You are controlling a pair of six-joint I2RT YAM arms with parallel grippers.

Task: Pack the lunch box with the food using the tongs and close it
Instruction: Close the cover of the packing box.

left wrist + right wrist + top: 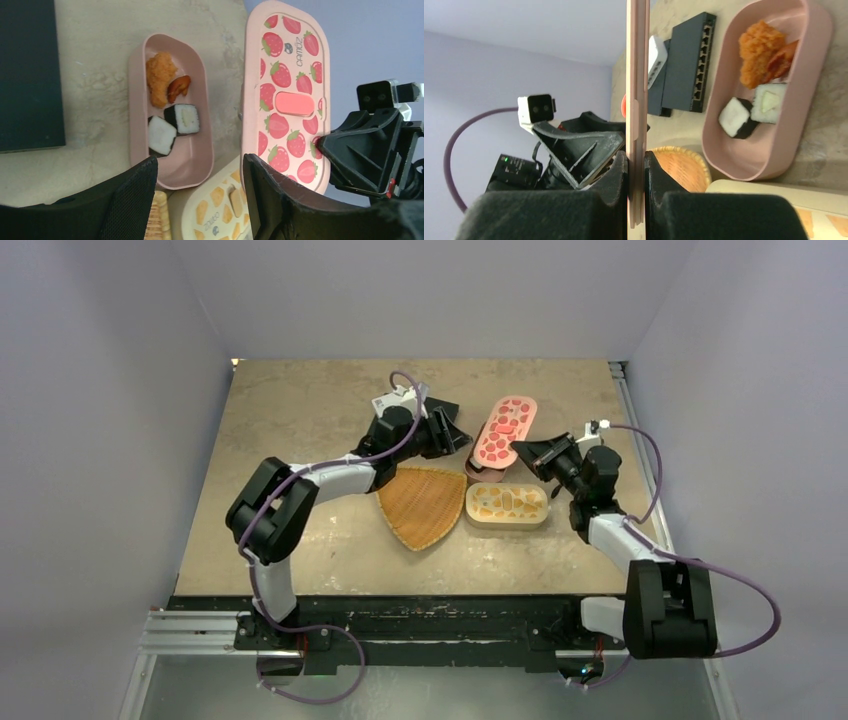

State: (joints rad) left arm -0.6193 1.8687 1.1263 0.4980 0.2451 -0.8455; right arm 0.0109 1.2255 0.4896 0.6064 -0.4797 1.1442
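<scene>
While the right tool (636, 162) pinches the strawberry lid (636, 75) by its rim beside the pink lunch box (192, 160), the left tool (200, 172) stands wide apart above that box, holding nothing. Orange, red and rice-roll food (170, 112) sits inside the box.

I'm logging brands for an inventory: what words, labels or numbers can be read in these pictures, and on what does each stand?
"camoz" (letters small, reading uncertain): printed sideways near the top of the strawberry lid.
Small print on the yellow lunch box lid: upside down and too blurred to read.
No other text, number or sign is legible.
</scene>
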